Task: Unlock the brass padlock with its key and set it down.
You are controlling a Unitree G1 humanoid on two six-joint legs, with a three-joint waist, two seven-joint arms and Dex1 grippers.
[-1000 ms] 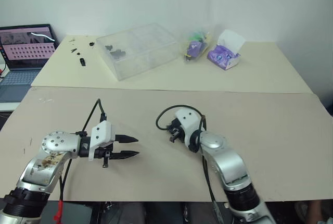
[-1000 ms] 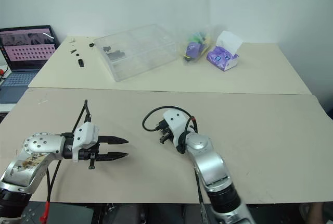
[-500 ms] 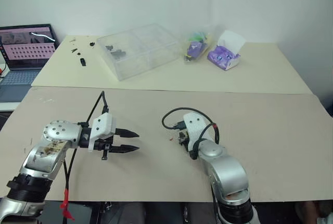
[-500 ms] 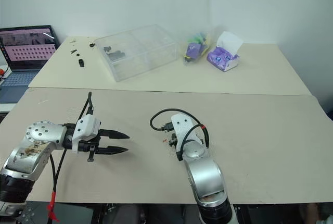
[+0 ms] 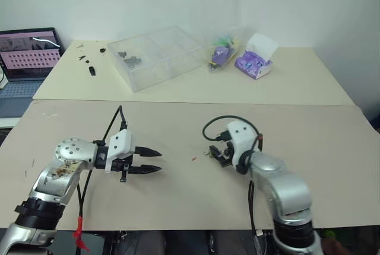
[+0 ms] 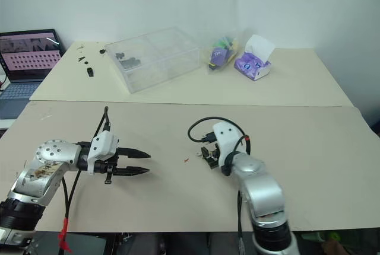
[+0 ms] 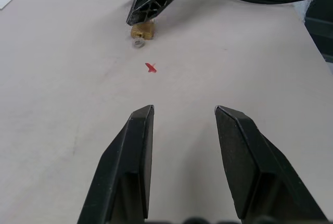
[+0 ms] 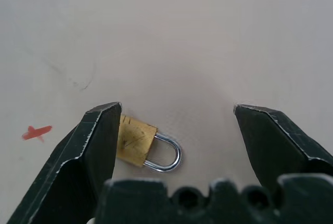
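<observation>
The brass padlock (image 8: 136, 142) lies flat on the beige table (image 5: 178, 130), its silver shackle (image 8: 170, 154) sticking out sideways. My right gripper (image 8: 176, 108) hangs over it, open wide. The brass body lies right beside one of its fingers (image 8: 88, 156) and is partly hidden behind it. In the left wrist view the padlock (image 7: 142, 31) sits under the right gripper's black fingers. My left gripper (image 5: 156, 160) hovers open and empty to the left, pointing at the padlock, also seen as my left gripper (image 7: 183, 110). A tiny red speck (image 7: 151, 67) lies between them. The key is out of view.
On the far table stand a clear plastic box (image 5: 157, 56), a purple tissue pack (image 5: 255, 60), a small bag (image 5: 222, 53) and several small black parts (image 5: 90, 65). A laptop (image 5: 24, 59) sits at the far left. A seam (image 5: 190, 104) joins the two tables.
My right gripper has opened and shifted right; the padlock now lies on the table between its fingers. The left gripper has stayed put and open.
</observation>
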